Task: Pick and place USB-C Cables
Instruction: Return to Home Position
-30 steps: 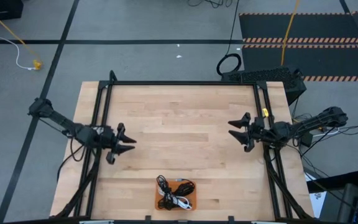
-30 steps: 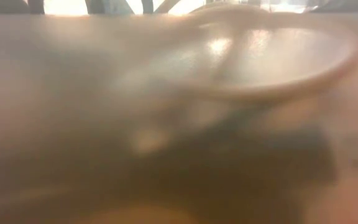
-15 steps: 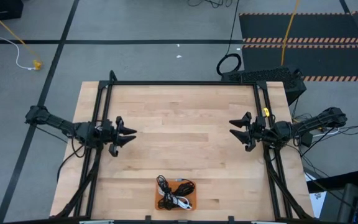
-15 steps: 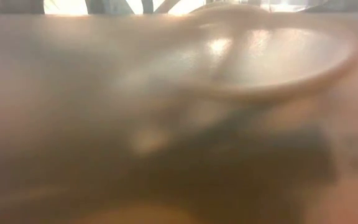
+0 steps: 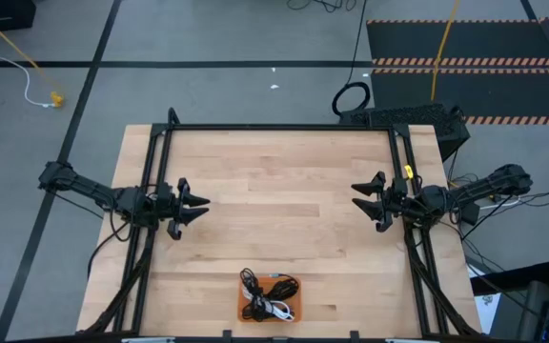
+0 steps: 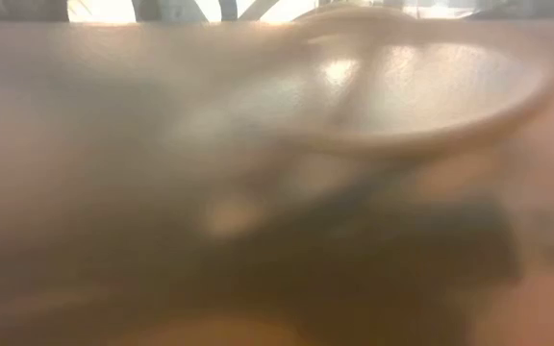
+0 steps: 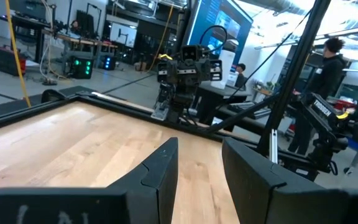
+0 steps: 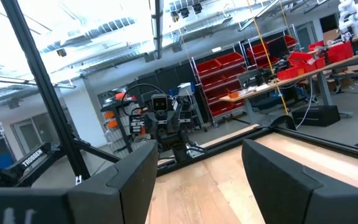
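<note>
a second ago the left gripper (image 5: 194, 202) hung slightly nearer the table's near edge, at a slightly different angle; since then it has shifted a little toward the table's far edge, and it has held that spot for the last half second. the right gripper (image 5: 362, 198) at the right edge has not shifted. the cables (image 5: 263, 293), black ones and a white one, lie as before, heaped in the orange tray (image 5: 240, 307) at the near middle edge, well apart from both grippers.

only the high view shows the tray and cables; neither wrist view catches them. the wrist views and the high view show the jaws. the left gripper (image 7: 199, 149) has its fingers (image 7: 162, 169) spread with bare tabletop between them, and the right gripper (image 8: 197, 152) is spread wider, holding nothing. the left wrist view looks across to the right arm (image 7: 188, 67) and a person (image 7: 323, 65) standing beyond the frame. the right wrist view looks across to the left arm (image 8: 160, 121), with red bins (image 8: 221, 67) on shelves behind. nothing can be made out in the low view.
</note>
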